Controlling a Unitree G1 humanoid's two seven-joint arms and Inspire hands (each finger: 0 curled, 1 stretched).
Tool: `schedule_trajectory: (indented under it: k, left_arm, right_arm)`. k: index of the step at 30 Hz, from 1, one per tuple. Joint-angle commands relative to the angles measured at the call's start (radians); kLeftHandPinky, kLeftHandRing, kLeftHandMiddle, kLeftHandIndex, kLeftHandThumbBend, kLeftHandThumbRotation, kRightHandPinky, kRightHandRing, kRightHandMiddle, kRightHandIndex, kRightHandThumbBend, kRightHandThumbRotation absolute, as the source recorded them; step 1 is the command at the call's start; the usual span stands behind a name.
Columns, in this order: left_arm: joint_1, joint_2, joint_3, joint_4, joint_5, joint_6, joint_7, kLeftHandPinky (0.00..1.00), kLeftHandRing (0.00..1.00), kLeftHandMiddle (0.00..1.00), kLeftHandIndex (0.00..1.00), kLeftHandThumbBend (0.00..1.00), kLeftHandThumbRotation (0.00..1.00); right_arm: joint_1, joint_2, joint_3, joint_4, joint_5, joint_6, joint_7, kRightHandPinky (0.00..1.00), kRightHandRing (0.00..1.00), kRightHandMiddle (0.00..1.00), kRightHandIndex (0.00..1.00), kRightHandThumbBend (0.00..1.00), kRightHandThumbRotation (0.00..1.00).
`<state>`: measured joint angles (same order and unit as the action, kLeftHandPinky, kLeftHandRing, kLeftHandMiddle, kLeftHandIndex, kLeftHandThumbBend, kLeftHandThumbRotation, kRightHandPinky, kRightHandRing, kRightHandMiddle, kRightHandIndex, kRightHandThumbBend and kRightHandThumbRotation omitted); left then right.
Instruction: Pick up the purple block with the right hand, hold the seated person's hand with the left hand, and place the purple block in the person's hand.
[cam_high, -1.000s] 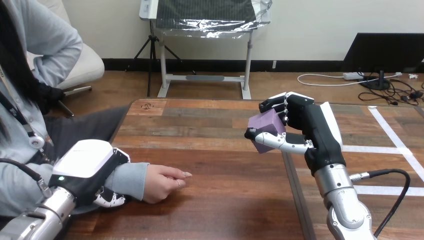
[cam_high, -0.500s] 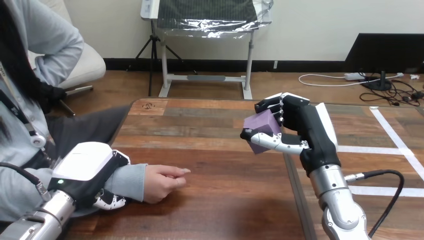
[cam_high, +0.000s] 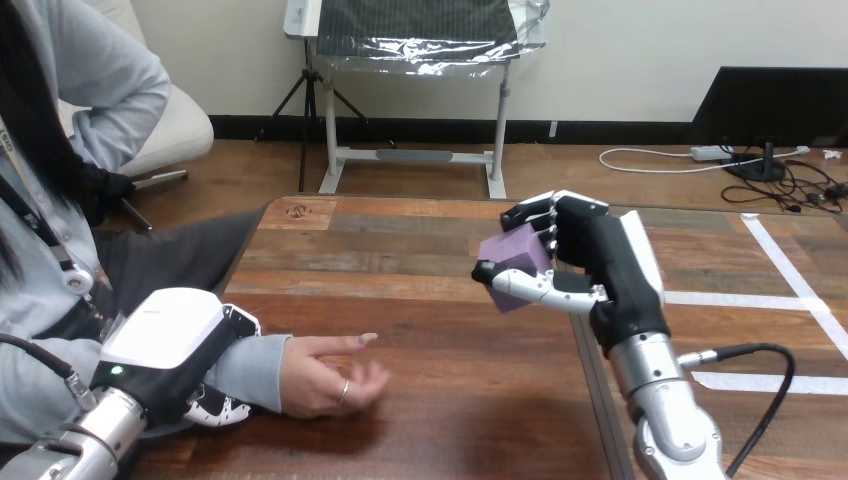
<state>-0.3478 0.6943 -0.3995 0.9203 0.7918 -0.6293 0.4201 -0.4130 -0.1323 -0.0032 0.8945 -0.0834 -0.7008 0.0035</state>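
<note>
My right hand (cam_high: 590, 262) hangs above the middle of the table, its fingers and thumb curled round the purple block (cam_high: 514, 262), which is lifted off the wood. At the lower left my left hand (cam_high: 175, 348) wraps the person's wrist, with fingertips (cam_high: 222, 404) showing under the sleeve. The person's hand (cam_high: 328, 372) lies just past it on the table, turning palm up with fingers loosely curled. The block is up and to the right of that hand, well apart from it.
The wooden table (cam_high: 430, 410) has a seam (cam_high: 592, 390) running front to back under my right arm. White tape lines (cam_high: 740, 300) cross the table's right part. The person sits at the left edge.
My right hand has carried the purple block a little to the left. The person's hand has rolled from a loose fist toward palm up, fingers opening. My left hand stays on the wrist.
</note>
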Motion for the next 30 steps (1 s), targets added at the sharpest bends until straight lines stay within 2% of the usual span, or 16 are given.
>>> schedule_trajectory:
  k: [1,22,25,30]
  left_arm:
    - [-0.039,-0.003,0.024,-0.105,-0.027,-0.022,0.011,0.28,0.29,0.35,0.35,0.88,0.0]
    - [0.013,0.008,0.075,-0.294,-0.06,0.005,-0.076,0.27,0.29,0.34,0.34,0.87,0.0]
    - [0.024,0.009,0.084,-0.327,-0.068,0.016,-0.098,0.28,0.29,0.34,0.34,0.87,0.0]
    - [0.029,0.007,0.092,-0.346,-0.072,0.008,-0.095,0.28,0.29,0.34,0.33,0.88,0.0]
  right_arm:
    - [-0.061,0.021,0.001,0.003,0.0,0.002,-0.003,0.35,0.41,0.49,0.5,0.77,0.0]
    - [-0.066,0.062,0.011,0.061,-0.004,-0.015,0.018,0.33,0.38,0.46,0.49,0.78,0.0]
    - [-0.065,0.065,0.017,0.064,-0.018,-0.012,0.005,0.32,0.38,0.45,0.49,0.78,0.0]
    - [-0.061,0.073,0.026,0.077,-0.035,-0.02,-0.004,0.32,0.37,0.45,0.49,0.79,0.0]
